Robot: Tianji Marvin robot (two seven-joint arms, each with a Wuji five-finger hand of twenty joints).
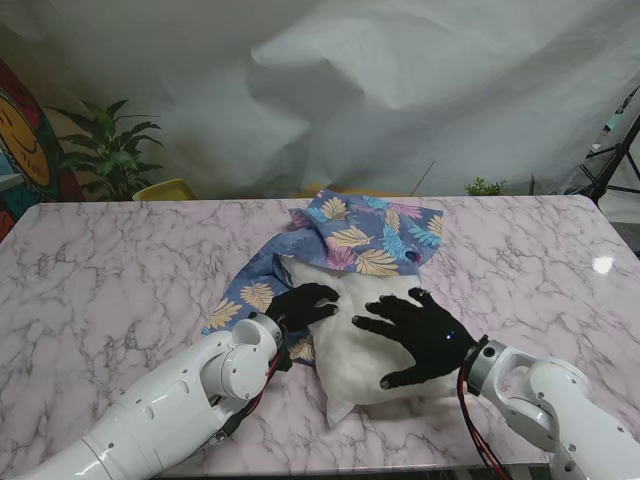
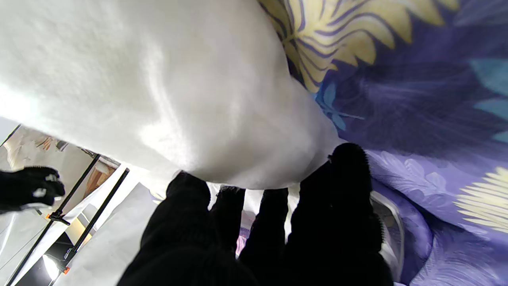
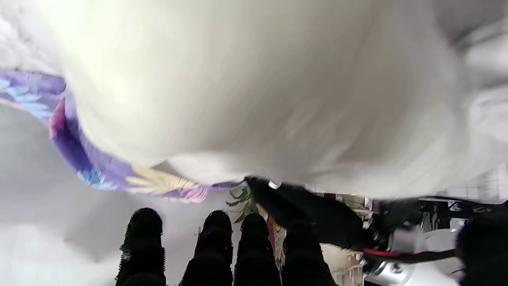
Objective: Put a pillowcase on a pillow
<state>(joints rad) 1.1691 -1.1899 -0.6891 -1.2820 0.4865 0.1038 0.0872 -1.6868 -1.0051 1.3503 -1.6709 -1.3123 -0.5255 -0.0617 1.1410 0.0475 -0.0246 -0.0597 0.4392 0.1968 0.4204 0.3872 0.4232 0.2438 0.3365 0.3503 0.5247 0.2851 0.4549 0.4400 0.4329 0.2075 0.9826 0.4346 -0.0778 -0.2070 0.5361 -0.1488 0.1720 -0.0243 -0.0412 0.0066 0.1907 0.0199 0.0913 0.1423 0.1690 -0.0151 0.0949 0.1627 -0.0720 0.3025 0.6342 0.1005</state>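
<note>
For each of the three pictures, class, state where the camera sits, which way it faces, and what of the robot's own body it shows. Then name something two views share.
Stand view: above the shoulders, looking down at the marble table; shows both arms, left hand and right hand on the pillow.
Left wrist view: along the fingers at pillow and pillowcase.
Right wrist view: along the fingers at the pillow's white bulk.
Shared: all show pillow and floral pillowcase.
</note>
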